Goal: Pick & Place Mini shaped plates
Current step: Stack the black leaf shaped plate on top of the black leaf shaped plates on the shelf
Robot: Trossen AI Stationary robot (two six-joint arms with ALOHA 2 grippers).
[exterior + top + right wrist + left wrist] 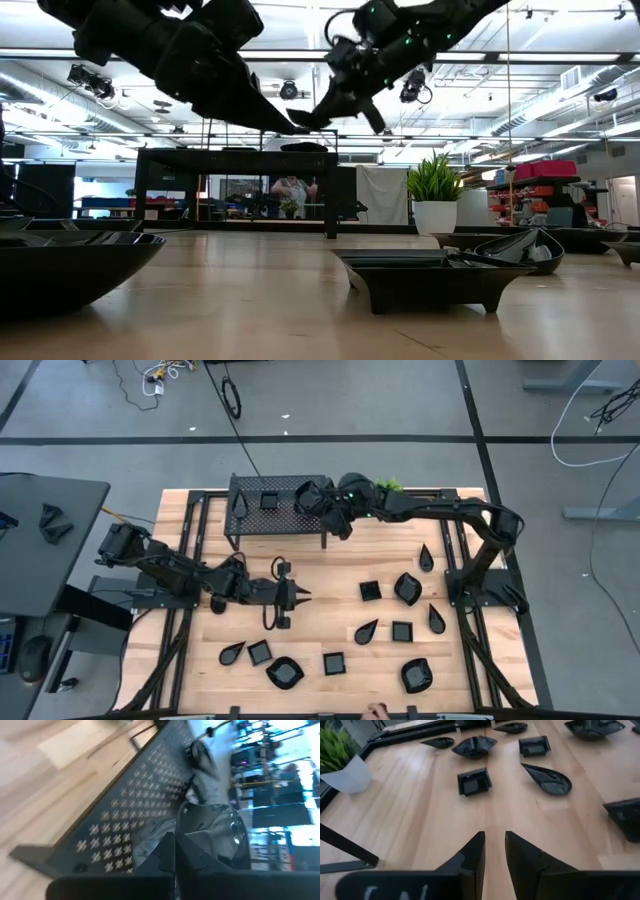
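Note:
Several glossy black mini shaped plates lie on the wooden table's right and near part, among them a square one [370, 591] and a teardrop one [547, 779]. A square plate [268, 500] rests on the black perforated rack [250, 525] at the far side. My right gripper [320, 502] hangs over the rack's right part, shut on a rounded plate [215, 832]. My left gripper [495, 850] is above the table's middle left and points toward the plates. Its fingers are a narrow gap apart with nothing between them. My right gripper pinches the rounded plate by its rim [187, 842] between its two fingers. The fingers slant down from the table's right. The plate is lifted clear, tilted, above the rack's perforated top [135, 820].
A small green plant in a white pot [392, 484] stands just right of the rack at the far edge. Black frame rails [190, 530] run along the table's left and right sides. A person's hand [375, 712] shows at the near edge.

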